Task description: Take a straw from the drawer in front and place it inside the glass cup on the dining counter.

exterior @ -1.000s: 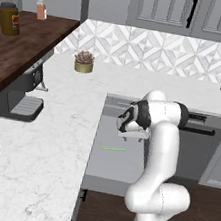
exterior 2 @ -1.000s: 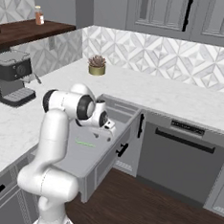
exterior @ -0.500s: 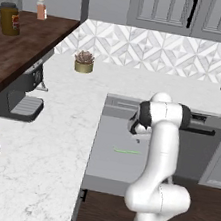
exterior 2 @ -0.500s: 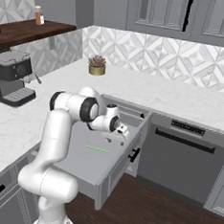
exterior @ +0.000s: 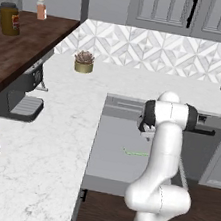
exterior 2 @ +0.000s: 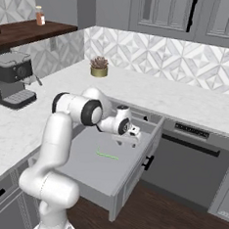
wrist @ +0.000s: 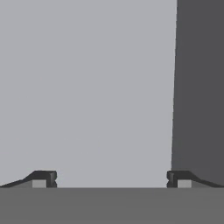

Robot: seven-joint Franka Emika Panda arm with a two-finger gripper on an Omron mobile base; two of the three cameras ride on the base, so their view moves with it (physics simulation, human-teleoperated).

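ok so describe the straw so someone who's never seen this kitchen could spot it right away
Find the open grey drawer pulled out of the white marble counter, left of the dark oven front. On its flat floor lies the straw, thin and light green, the one coloured thing lying in the drawer.

The drawer (exterior 2: 131,173) stands pulled open — a thin light-green straw (exterior 2: 106,155) lies flat on its grey floor.

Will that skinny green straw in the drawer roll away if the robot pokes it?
Probably. The straw is thin and round and lies flat on the drawer floor, so a nudge may roll or slide it. It looks very light. The open pincer might easily squash or flick it.
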